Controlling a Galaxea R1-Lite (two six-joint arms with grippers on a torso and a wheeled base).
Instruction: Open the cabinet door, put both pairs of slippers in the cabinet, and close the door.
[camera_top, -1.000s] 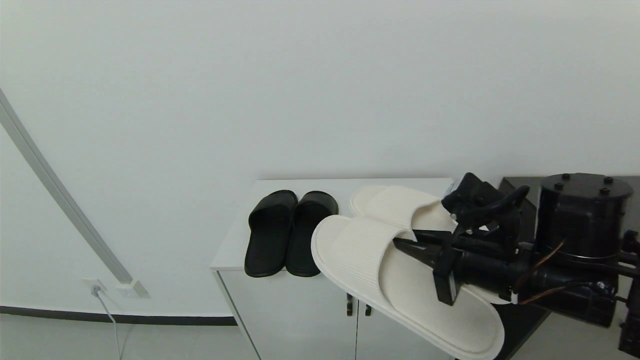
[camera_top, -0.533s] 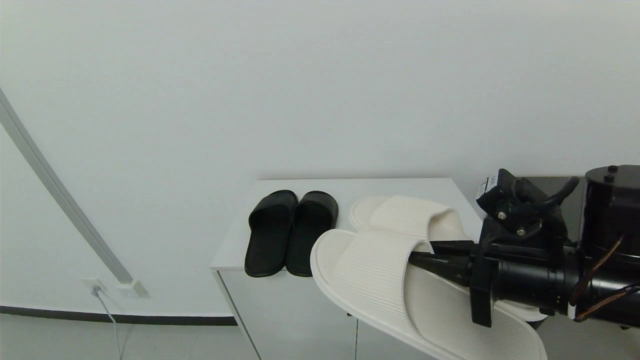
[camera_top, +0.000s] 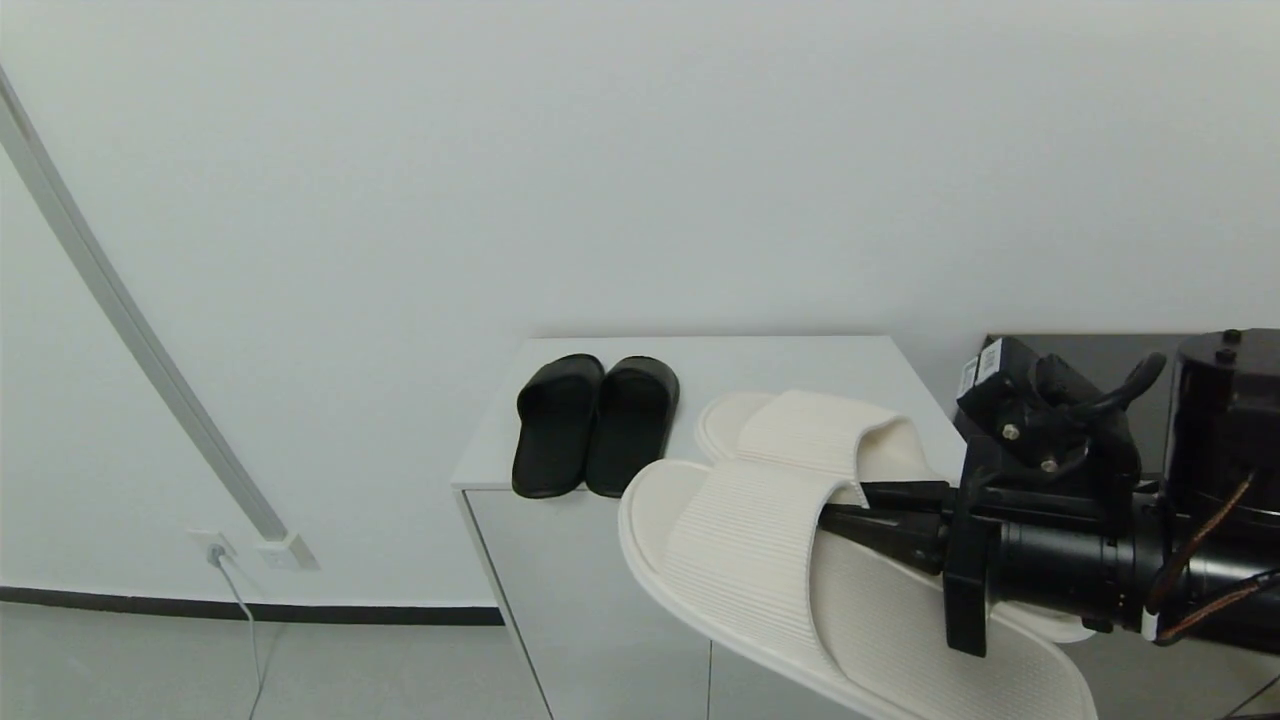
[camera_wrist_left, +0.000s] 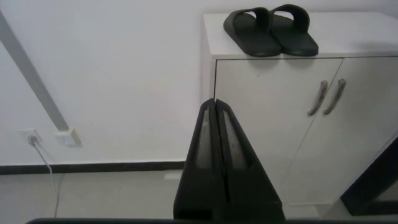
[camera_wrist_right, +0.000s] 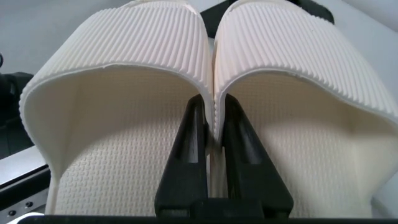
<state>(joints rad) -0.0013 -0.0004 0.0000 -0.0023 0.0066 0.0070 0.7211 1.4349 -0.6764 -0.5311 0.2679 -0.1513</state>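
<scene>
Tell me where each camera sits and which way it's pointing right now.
Head view: on the head, facing forward and down at the cabinet; the right hand shows, holding the white slippers.
Left wrist view: on the left wrist, facing the closed cabinet doors; the shut left hand shows.
Right wrist view: on the right wrist, looking along its hand into the white slippers.
Shared: head and left wrist views both show the black slippers.

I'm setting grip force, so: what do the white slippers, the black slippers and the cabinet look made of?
White slippers: soft fabric or foam, matte; ribbed straps, embossed insoles, thin soles. Black slippers: probably moulded rubber or EVA foam; smooth, one-piece, dull sheen. Cabinet: likely white laminated board; flat, slightly glossy doors, with metal-looking handles.
</scene>
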